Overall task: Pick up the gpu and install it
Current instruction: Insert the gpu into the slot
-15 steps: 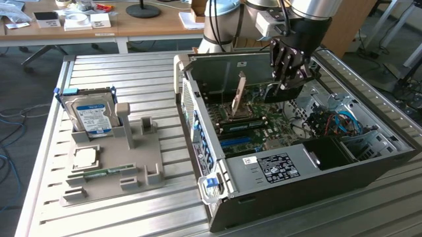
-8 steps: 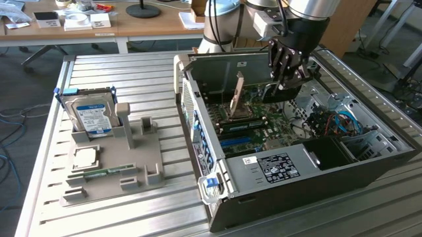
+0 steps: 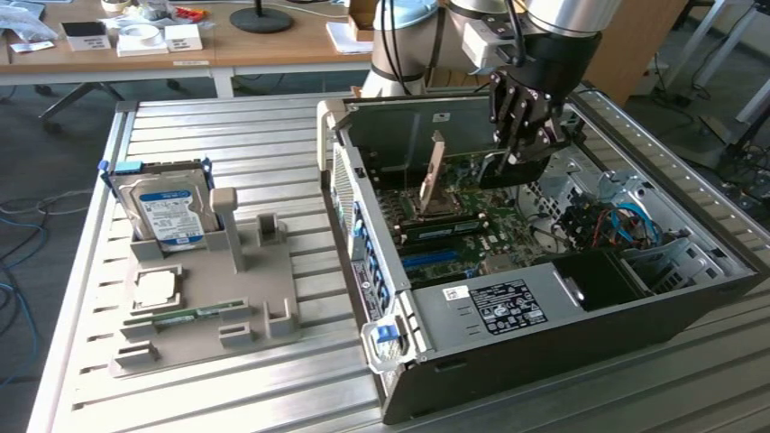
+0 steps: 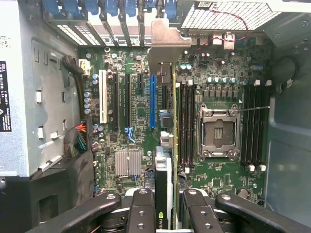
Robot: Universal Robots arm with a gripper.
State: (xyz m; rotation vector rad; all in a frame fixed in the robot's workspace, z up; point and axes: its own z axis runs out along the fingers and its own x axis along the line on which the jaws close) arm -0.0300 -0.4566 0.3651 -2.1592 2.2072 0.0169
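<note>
My gripper reaches down into the open computer case and is shut on the gpu, a thin dark card held on edge. In the wrist view the gpu runs edge-on away from the black fingers, and its pale metal bracket stands at the far end by the rear slot covers. The card hangs above the motherboard, roughly parallel to the long blue slot and a little to the side of it, toward the memory slots. Whether it touches the board I cannot tell.
The processor socket lies open beside the memory slots. In the exterior view, wire bundles lie at the case's right end and a black box on its near side. On the exterior view's left, a grey holder carries a blue-labelled hard drive and a green memory stick.
</note>
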